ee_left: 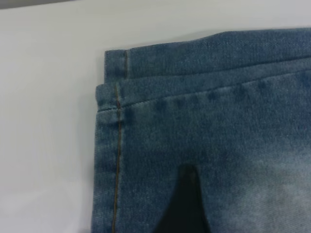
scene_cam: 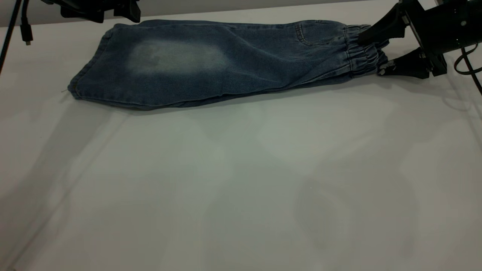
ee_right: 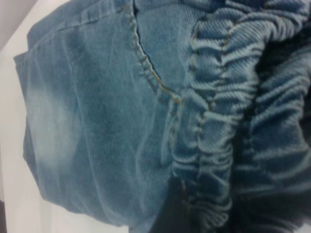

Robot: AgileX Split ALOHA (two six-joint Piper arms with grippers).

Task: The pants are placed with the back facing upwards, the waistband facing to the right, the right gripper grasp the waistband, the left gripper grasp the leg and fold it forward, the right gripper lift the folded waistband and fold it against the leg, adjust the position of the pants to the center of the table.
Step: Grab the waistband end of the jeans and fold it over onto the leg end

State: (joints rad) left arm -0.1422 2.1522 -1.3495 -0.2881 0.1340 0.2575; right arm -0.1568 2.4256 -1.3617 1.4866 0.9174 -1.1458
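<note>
While the pants (scene_cam: 226,64) lie folded lengthwise along the top of the exterior frame, you only see one plain denim leg on top, with a big pale bleached patch (scene_cam: 177,56) toward the left end and a curved pocket seam (scene_cam: 303,35) near the right. The hem sits at the upper left and the waistband (scene_cam: 363,51), all gathered and ruffled, points to the upper right. Everything rests flat on the white tabletop (scene_cam: 241,180), which takes up most of the frame below.

The right gripper (scene_cam: 376,52) comes in from the upper right corner, angled down low, with its two black jaws spread apart on either side of the waistband's edge, so it's open around the band rather than pinching it. The left gripper (scene_cam: 128,13) hangs just above the far hem corner at the top left; in its wrist view one dark finger (ee_left: 184,204) shows over the denim, and that one's open.
</note>
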